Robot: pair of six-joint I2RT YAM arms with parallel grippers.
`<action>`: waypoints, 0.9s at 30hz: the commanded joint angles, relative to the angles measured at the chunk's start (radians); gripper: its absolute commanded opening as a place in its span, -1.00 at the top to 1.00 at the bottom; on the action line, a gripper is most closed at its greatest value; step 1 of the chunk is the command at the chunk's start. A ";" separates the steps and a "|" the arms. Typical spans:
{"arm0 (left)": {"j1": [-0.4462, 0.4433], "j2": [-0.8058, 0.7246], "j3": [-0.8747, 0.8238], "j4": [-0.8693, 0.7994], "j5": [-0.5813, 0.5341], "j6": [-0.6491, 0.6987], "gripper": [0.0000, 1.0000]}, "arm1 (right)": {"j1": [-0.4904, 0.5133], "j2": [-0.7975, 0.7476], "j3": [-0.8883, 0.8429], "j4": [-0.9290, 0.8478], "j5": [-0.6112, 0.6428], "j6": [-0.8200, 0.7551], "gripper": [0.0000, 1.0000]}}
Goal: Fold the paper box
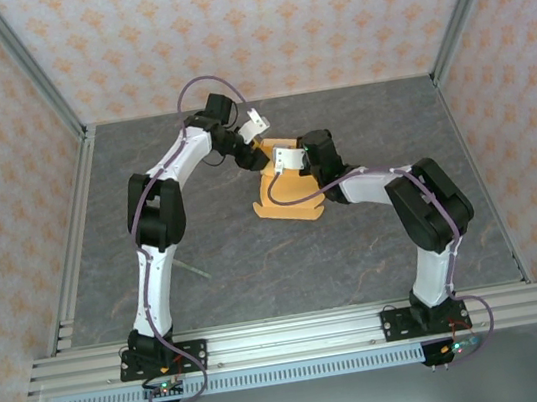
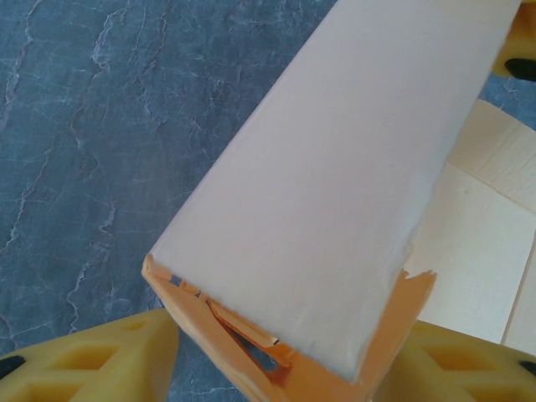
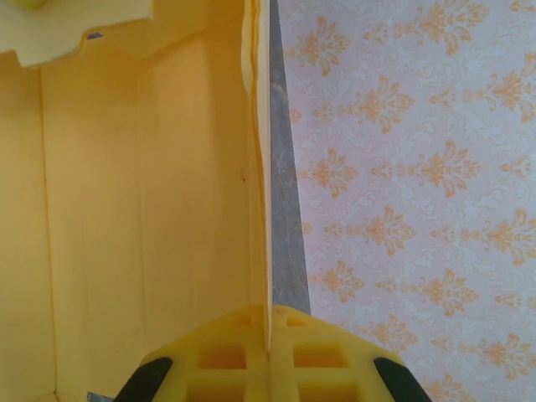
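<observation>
I'm midway through raising the walls of the paper box (image 1: pixel 289 203), which sits on the bench (image 1: pixel 211 290) just above the middle of the overhead frame, partly lifted off its flat shape. My right pincer (image 3: pixel 268 335) is pressed together on the thin top edge of one upright wall; in its own camera that edge runs straight up from the fingers at the bottom, with the orange inner face filling the left half. My left pincer (image 2: pixel 285 343) has its fingers apart at the bottom corners of its camera, straddling the end of a pale flap that slants to the upper right. I cannot tell whether they squeeze it or merely bracket it. Next, I judge, the left must swing that flap over and tuck it while the right keeps the wall square; a skewed push could crease the thin board.
</observation>
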 commanded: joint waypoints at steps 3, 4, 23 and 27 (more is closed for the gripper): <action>0.007 0.006 -0.006 0.064 -0.049 -0.087 -0.16 | 0.014 0.026 0.030 0.016 0.003 -0.002 1.00; 0.007 -0.002 -0.021 0.092 -0.055 -0.113 -0.15 | 0.015 0.026 0.032 0.011 0.000 -0.001 1.00; 0.007 -0.063 -0.149 0.254 -0.085 -0.207 -0.14 | 0.008 0.025 0.075 -0.073 -0.012 -0.002 1.00; 0.012 -0.071 -0.151 0.236 -0.049 -0.140 -0.14 | 0.006 0.041 0.084 -0.070 -0.010 -0.013 1.00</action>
